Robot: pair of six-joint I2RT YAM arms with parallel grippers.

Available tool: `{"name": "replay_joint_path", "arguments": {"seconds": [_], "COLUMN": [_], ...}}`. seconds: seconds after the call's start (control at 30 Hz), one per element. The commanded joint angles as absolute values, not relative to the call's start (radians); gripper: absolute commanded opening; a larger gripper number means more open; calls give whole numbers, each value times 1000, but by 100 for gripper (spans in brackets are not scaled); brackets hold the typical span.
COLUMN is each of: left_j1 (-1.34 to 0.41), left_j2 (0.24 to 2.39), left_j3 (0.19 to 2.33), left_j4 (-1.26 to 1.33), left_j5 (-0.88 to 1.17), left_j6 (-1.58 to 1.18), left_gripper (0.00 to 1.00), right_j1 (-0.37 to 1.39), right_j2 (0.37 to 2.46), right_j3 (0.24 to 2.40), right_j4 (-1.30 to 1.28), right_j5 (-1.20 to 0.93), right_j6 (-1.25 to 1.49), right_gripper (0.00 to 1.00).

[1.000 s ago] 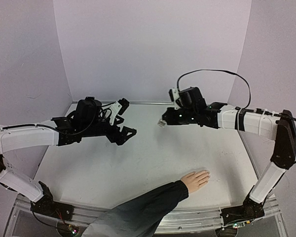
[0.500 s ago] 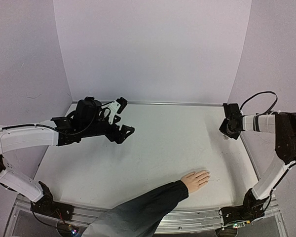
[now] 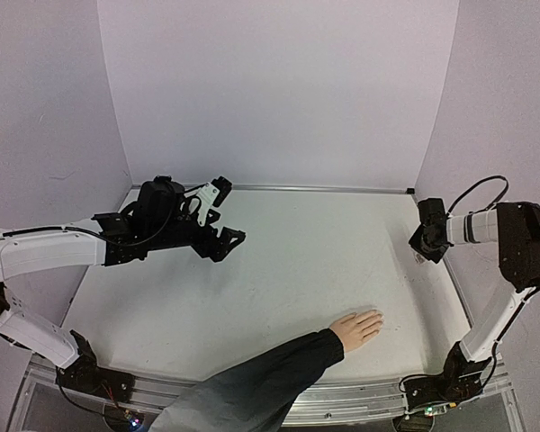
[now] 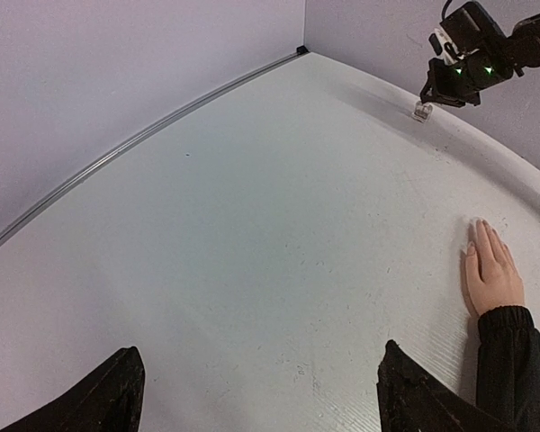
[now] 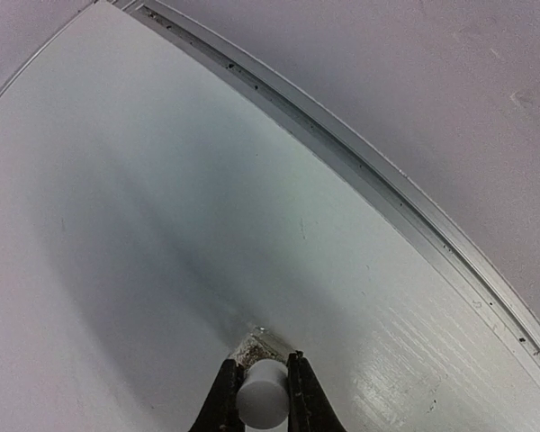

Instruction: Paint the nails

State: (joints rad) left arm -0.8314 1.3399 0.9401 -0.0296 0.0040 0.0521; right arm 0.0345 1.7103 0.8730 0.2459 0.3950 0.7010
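Note:
A pale hand [image 3: 358,327] with a long black sleeve [image 3: 252,387] lies flat near the table's front edge, fingers outstretched to the right; its nails are too small to make out. It also shows in the left wrist view [image 4: 493,274]. My right gripper [image 3: 420,252] is at the table's right edge, shut on the white cap [image 5: 262,396] of a small clear glass bottle [image 5: 263,343], whose base is at the table surface. My left gripper [image 3: 227,216] is open and empty, held above the back left of the table, far from the hand.
The white table [image 3: 279,270] has a metal rim [image 5: 387,184] against the lilac back and side walls. The right arm's cable [image 3: 481,184] loops near the right wall. The right gripper and bottle [image 4: 422,111] show far off in the left wrist view.
My right arm has swung from the table's back middle to the right edge and lowered, carrying the bottle. The left arm and the hand have hardly moved.

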Motion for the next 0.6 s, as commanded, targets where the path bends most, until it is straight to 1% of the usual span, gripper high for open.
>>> {"name": "replay_joint_path", "arguments": {"seconds": [0.0, 0.03, 0.2, 0.33, 0.37, 0.53, 0.57], "left_j1": [-831, -831, -831, -827, -820, -711, -679], "left_j2": [1298, 1298, 1296, 1282, 1276, 1223, 1206], "left_j3": [943, 942, 942, 942, 940, 913, 902], "left_j4": [-31, -30, -31, -32, -32, -32, -32], "left_j5": [-3, -4, -14, -75, -86, -58, -57], "left_j6": [52, 53, 43, 16, 10, -105, -129], "left_gripper": [91, 91, 92, 94, 94, 95, 95], "right_j1": [29, 28, 28, 26, 26, 16, 15], "right_j2": [1721, 1719, 1697, 1659, 1647, 1564, 1535], "right_j3": [856, 853, 848, 848, 848, 847, 842], "right_j4": [258, 258, 258, 259, 259, 259, 258], "right_j5": [403, 403, 390, 382, 381, 365, 366], "right_j6": [719, 722, 724, 705, 696, 634, 618], "right_gripper": [0, 0, 16, 32, 37, 54, 59]}}
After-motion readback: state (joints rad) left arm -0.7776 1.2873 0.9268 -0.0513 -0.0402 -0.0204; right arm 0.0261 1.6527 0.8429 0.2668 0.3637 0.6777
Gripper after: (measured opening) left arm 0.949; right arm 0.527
